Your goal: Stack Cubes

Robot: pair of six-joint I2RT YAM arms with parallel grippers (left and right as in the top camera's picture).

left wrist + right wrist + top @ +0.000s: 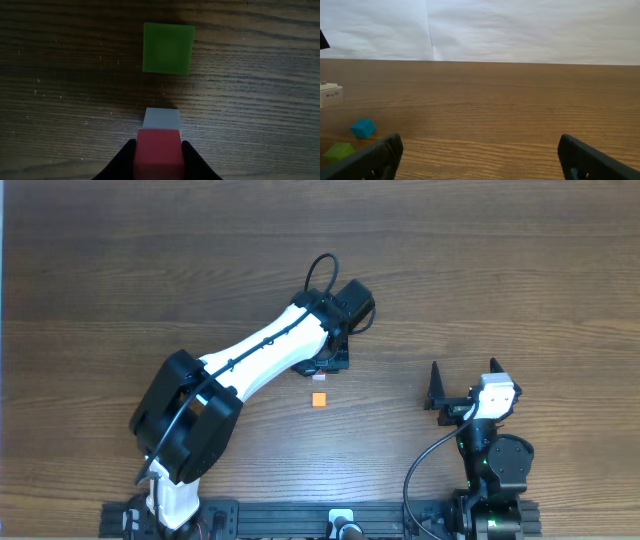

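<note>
Okay, left gripper (158,146): clamped on red cube, one dark finger on each side face.
Red cube (159,159): held between the left fingers, top face toward the wrist camera.
Blue cube (162,119): on the table just past the red cube, looks pale grey-blue in the left wrist view. Its near edge is covered by the red cube; cannot tell if the two touch or if the red one hangs above it.
Green cube (168,48): flat on the table, beyond the blue cube, apart from it with bare wood between. Right wrist view also has green and blue near each other at the table's left.
Orange cube (319,400): alone on the table, just below the left arm's wrist in the top view, between the two arms, touching nothing.
Left arm (260,350): reaches from the bottom left up to the table's middle, covering the cubes under its gripper in the top view.
Right gripper (465,375): fingers wide apart, nothing between them, low at the right side, well apart from all cubes.
Table (120,280): dark wood grain.
Backdrop (520,30): white sheet behind the far table edge.
White object (330,93): small, at the table's left side; cannot tell what it is.
</note>
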